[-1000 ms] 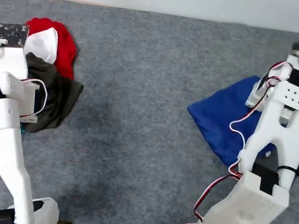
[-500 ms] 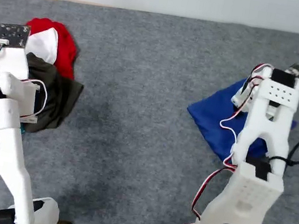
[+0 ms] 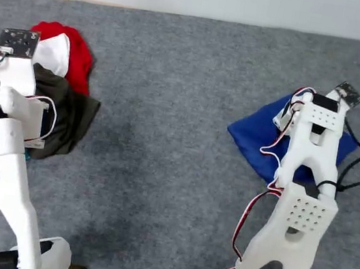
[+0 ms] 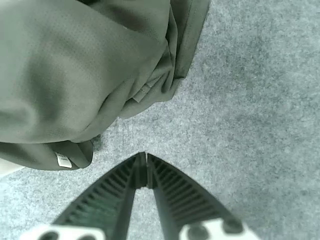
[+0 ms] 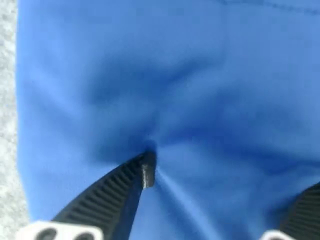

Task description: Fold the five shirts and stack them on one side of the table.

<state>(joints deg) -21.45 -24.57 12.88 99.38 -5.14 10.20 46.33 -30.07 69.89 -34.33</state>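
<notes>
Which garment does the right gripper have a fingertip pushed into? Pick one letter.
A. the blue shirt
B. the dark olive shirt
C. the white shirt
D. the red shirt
A: in the right wrist view the right gripper stands open, with one fingertip denting the blue shirt.

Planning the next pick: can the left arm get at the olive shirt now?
Probably yes: the left gripper hangs shut beside the olive shirt, bare table between them; it must open first.
</notes>
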